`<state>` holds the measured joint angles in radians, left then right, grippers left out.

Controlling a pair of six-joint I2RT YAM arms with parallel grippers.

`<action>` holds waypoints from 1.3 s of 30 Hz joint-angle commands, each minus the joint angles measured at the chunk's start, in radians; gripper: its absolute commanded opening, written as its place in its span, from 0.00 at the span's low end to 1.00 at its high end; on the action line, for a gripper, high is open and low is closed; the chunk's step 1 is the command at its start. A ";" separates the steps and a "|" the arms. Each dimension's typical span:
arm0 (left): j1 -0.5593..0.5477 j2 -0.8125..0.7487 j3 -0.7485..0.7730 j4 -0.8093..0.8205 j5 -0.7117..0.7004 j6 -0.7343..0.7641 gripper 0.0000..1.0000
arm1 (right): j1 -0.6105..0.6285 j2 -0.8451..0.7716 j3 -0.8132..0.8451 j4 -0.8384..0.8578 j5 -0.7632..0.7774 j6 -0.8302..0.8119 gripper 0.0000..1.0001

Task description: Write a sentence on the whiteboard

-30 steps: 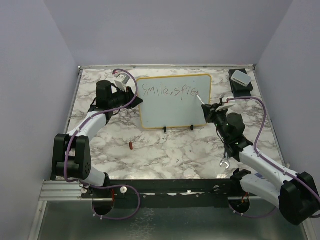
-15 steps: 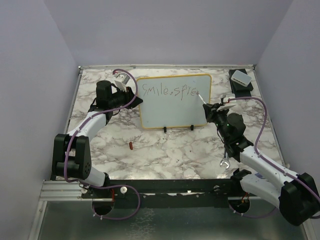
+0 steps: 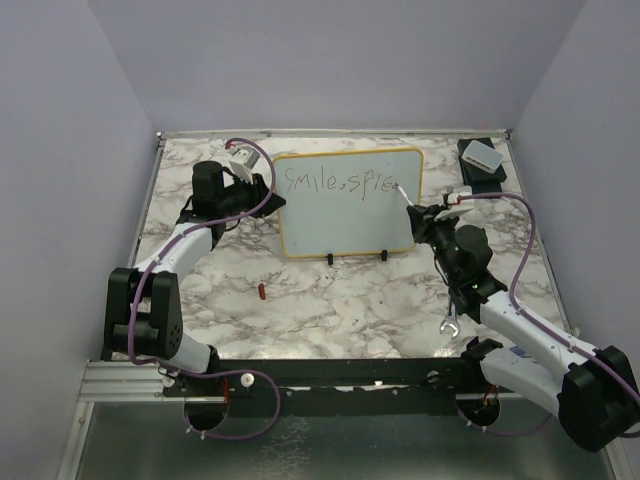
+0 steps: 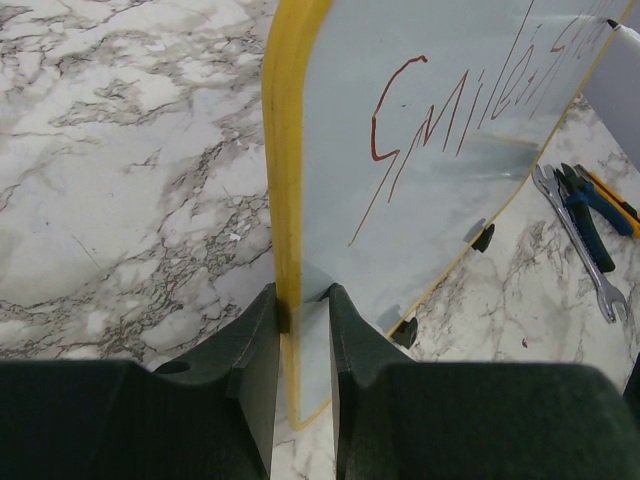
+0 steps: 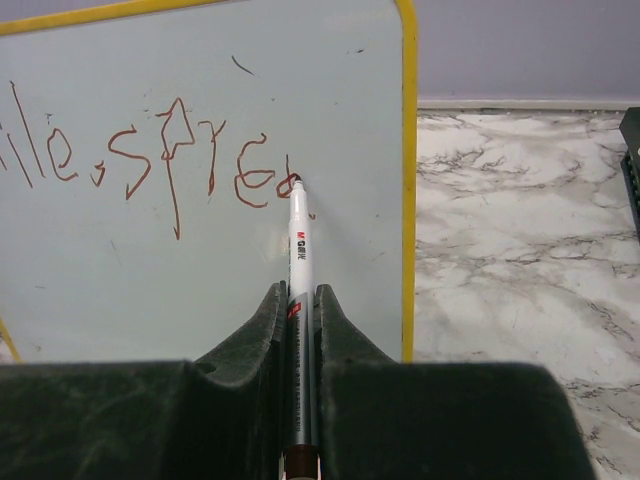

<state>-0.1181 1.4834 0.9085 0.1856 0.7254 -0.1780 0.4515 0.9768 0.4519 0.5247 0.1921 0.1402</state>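
1. Overhead (top external view): the whiteboard, a rounded-corner rectangle with a glossy pale face and a thin yellow rim, stands on the marble-patterned table between the two grippers. The left gripper meets its left edge. The right gripper, at its right edge, pinches a slim white marker whose tip touches the face. The sentence, in thin dark handwriting, runs along the upper face from beside the left gripper to the marker tip. A small white box on a black base lies beyond the right gripper, well apart. A small red object lies on the table, nearer the arm bases than the left gripper.

2. Left wrist view: the left gripper is set narrow, its dark matte fingers clamped on the board's yellow rim, one on each side. Ahead of them the smooth face carries red-brown strokes reading "Smile". Small black feet sit under the lower edge. A flat metal wrench and blue-handled pliers lie far to the right.

3. Right wrist view: the right gripper is closed tight on the marker's cylindrical barrel. Straight ahead, the tip touches the face just inside the right rim, at the end of the letters "ile, sprea".
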 commanded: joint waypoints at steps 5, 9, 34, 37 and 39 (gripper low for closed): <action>-0.017 0.003 -0.003 -0.055 -0.009 0.016 0.15 | -0.005 0.000 0.028 -0.008 0.033 -0.014 0.01; -0.018 0.003 -0.003 -0.053 -0.010 0.014 0.15 | -0.006 -0.008 0.019 -0.007 0.021 -0.016 0.01; -0.033 -0.025 -0.010 -0.039 -0.041 -0.010 0.14 | -0.005 -0.063 0.035 -0.104 0.117 0.031 0.01; -0.033 -0.024 -0.009 -0.038 -0.041 -0.010 0.14 | -0.005 -0.051 0.037 -0.099 0.121 0.029 0.01; -0.032 -0.023 -0.010 -0.037 -0.040 -0.009 0.13 | -0.006 -0.040 0.039 -0.090 0.121 0.027 0.01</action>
<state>-0.1333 1.4681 0.9085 0.1783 0.7136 -0.1825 0.4503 0.9157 0.4576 0.4404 0.2764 0.1623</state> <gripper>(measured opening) 0.232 0.105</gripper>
